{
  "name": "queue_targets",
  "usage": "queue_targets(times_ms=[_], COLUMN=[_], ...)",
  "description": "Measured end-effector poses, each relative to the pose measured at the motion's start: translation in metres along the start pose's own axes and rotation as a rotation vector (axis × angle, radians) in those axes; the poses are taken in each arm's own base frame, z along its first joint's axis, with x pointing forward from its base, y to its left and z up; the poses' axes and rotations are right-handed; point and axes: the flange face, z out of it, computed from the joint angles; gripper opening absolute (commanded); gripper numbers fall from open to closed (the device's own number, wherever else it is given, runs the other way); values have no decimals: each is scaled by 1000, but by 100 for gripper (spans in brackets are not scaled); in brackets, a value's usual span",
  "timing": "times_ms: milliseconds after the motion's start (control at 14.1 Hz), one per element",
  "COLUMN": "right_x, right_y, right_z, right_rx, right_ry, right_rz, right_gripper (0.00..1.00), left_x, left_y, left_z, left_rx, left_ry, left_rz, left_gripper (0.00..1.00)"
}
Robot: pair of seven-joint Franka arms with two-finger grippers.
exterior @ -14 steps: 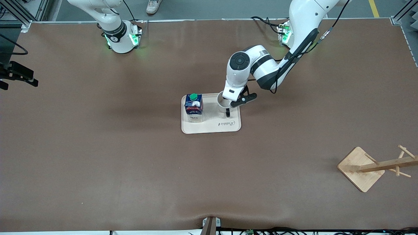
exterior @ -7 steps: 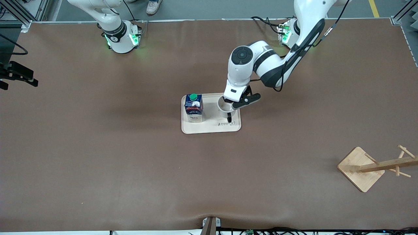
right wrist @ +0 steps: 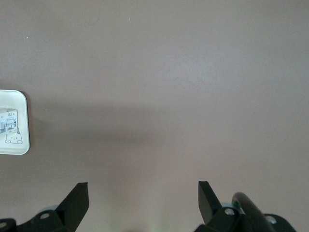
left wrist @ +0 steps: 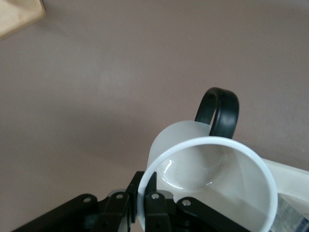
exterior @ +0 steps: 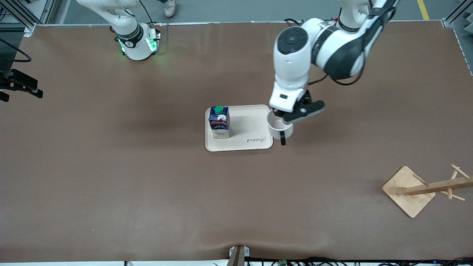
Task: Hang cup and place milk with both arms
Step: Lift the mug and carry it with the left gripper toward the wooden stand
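The left gripper [exterior: 283, 119] hangs in the air over the edge of the tray [exterior: 255, 147] at the left arm's end, its jaws pinched shut on the rim of the cup [exterior: 280, 129], one finger inside the wall and one outside; the cup hangs below the jaws, its mouth up and its black loop handle [left wrist: 218, 109] turned away from the fingers [left wrist: 155, 207]. The milk [exterior: 219, 122] stands upright on the tray, well apart from those jaws, toward the right arm's end. The right arm waits, its gripper [right wrist: 143, 205] spread wide over bare table [right wrist: 159, 87] with nothing between the jaws.
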Motion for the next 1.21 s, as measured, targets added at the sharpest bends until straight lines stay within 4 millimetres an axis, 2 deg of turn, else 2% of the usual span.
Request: queue_targets(times_ms=[142, 355, 710, 994, 1206], right_x=[0, 0, 0, 0, 0], right_y=[0, 0, 0, 0, 0], right_z=[0, 0, 0, 0, 0], right_rx=[0, 0, 0, 0, 1], right_ry=[0, 0, -2, -2, -3], right_rz=[0, 0, 0, 0, 1], right_gripper=[100, 100, 100, 100, 100], left_x=[35, 72, 116, 152, 181], left_y=[-28, -65, -127, -194, -245], left_z=[-8, -17, -15, -15, -24], left_rx=[13, 31, 23, 28, 13], left_ry=[-6, -20, -80, -93, -72], left_rz=[37, 84, 193, 289, 360], left_gripper=[0, 0, 0, 0, 0])
